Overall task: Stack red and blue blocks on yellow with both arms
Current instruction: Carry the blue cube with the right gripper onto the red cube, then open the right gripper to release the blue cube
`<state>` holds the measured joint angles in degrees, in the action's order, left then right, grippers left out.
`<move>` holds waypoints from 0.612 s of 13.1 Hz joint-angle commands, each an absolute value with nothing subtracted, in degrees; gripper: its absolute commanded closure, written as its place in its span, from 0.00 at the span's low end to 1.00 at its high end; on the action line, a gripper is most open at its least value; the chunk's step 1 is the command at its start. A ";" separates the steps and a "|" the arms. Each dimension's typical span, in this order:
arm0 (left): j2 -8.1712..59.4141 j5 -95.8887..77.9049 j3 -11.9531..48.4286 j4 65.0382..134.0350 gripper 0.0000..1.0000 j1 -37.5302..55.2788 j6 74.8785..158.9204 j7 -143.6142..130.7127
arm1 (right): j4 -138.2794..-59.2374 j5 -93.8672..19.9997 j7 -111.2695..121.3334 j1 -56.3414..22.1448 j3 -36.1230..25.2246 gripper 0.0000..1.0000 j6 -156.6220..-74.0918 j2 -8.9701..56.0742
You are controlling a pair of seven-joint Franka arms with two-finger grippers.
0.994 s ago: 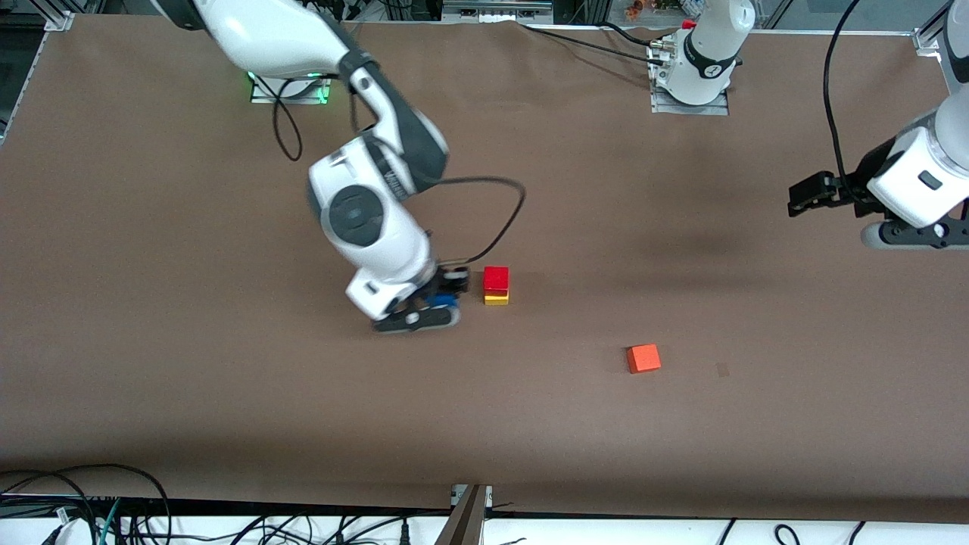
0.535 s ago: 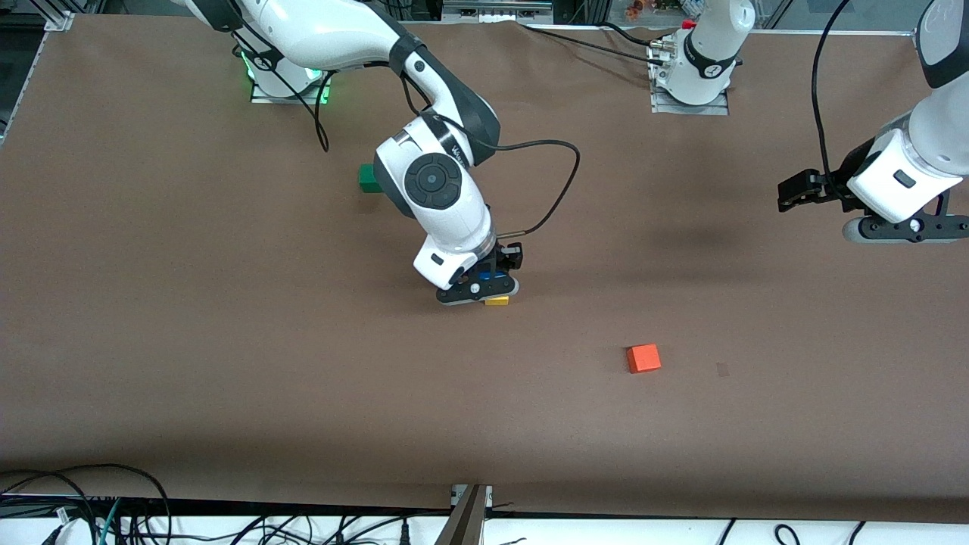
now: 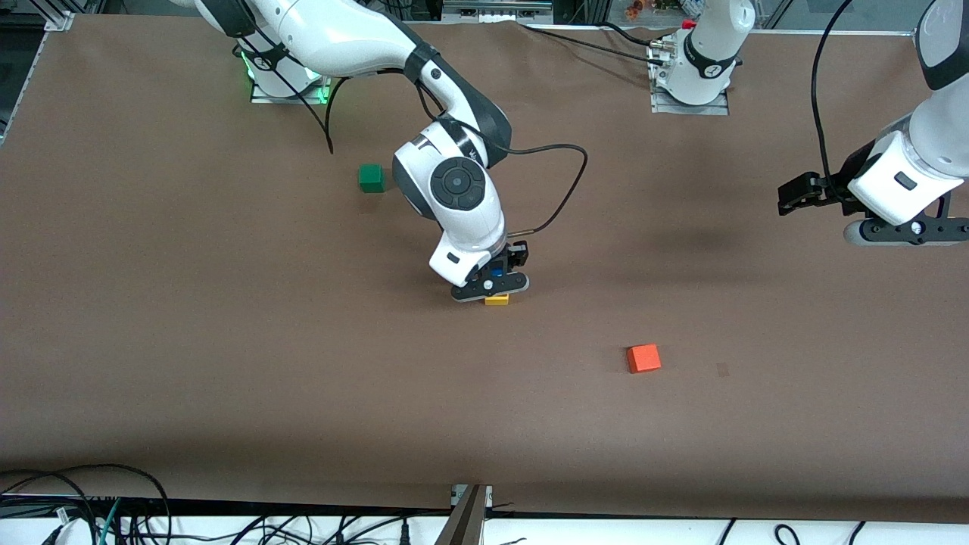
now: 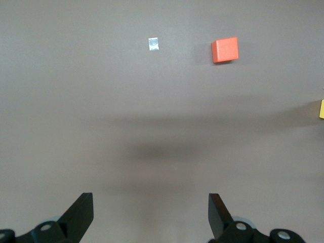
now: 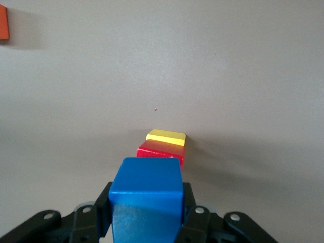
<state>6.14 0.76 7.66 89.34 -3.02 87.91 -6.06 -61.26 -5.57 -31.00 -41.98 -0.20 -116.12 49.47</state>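
Blue block (image 5: 147,195) sits clamped between the fingers of the right gripper (image 3: 493,278), held in the air directly over the two-cube stack near the middle of the table (image 3: 227,341). In the right wrist view the red block (image 5: 161,152) lies on the yellow block (image 5: 166,136); the blue cube is above them, and whether it touches the red one cannot be told. In the front view only a sliver of the yellow block shows under the gripper's body; red is hidden there.

Right arm reaches from its base down over the stack, its wrist tilted.

Orange cube (image 3: 643,358) rests alone, nearer the front camera than the stack and toward the left arm's end of the table. Green cube (image 3: 370,178) lies farther from the front camera than the stack, toward the right arm's end.

Left gripper (image 4: 151,215) waits up over bare table at the left arm's end, fingers spread wide with nothing between them. A small pale patch (image 4: 153,44) marks the tabletop near the orange cube.
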 commanded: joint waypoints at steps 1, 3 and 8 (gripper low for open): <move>6.94 0.00 8.09 87.80 0.00 -3.52 87.89 -5.71 | -59.59 -4.66 -32.69 -42.71 -0.79 0.83 -115.31 50.89; 6.94 0.09 8.09 87.80 0.00 -3.25 87.89 -5.80 | -59.59 -4.66 -34.01 -42.89 -0.79 0.83 -115.31 51.06; 6.94 0.09 8.09 87.80 0.00 -3.52 87.89 -5.71 | -59.50 -4.66 -34.71 -42.89 -0.79 0.72 -115.40 51.42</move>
